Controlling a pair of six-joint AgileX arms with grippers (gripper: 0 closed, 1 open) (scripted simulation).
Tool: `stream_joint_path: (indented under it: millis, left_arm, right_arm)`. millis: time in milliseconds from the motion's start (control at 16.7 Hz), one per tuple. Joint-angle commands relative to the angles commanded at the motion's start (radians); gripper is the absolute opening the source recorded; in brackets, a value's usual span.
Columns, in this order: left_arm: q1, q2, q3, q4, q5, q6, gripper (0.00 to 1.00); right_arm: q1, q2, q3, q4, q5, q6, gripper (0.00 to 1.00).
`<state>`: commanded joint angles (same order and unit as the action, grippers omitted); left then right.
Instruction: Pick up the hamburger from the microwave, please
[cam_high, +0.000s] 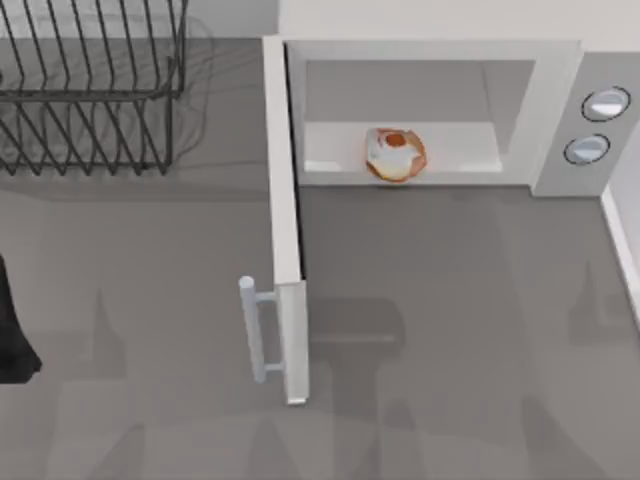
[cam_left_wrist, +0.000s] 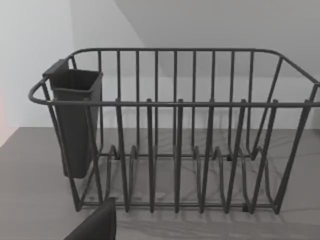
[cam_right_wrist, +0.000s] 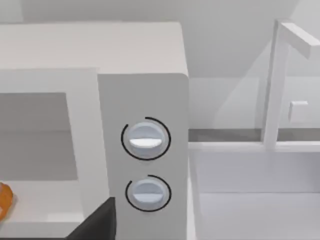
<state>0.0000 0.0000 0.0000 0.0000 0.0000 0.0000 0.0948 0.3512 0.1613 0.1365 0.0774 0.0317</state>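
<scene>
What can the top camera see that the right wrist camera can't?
Top view alone: the open door with its handle, the wire rack, and the whole hamburger. Right wrist view alone: a white frame beside the microwave. Both: the microwave, its two dials, and the hamburger, just its orange edge from the wrist.

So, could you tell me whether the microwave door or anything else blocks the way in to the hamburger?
Nothing visible does. The door is swung fully open toward the front, and the hamburger sits near the front edge of the microwave cavity with bare table before it.
</scene>
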Motion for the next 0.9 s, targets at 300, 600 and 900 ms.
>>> stream_joint_path:
  millis: [300, 600, 900]
  left_arm:
    - [0.000, 0.000, 0.000, 0.000, 0.000, 0.000, 1.00]
    - [0.000, 0.000, 0.000, 0.000, 0.000, 0.000, 1.00]
    - [0.000, 0.000, 0.000, 0.000, 0.000, 0.000, 1.00]
  right_arm:
    - [0.134, 0.470, 0.227, 0.193, 0.109, 0.046, 1.00]
    - [0.282, 1.023, 0.496, 0.401, 0.248, 0.106, 1.00]
    - [0.411, 1.567, 0.754, 0.578, 0.392, 0.169, 1.00]
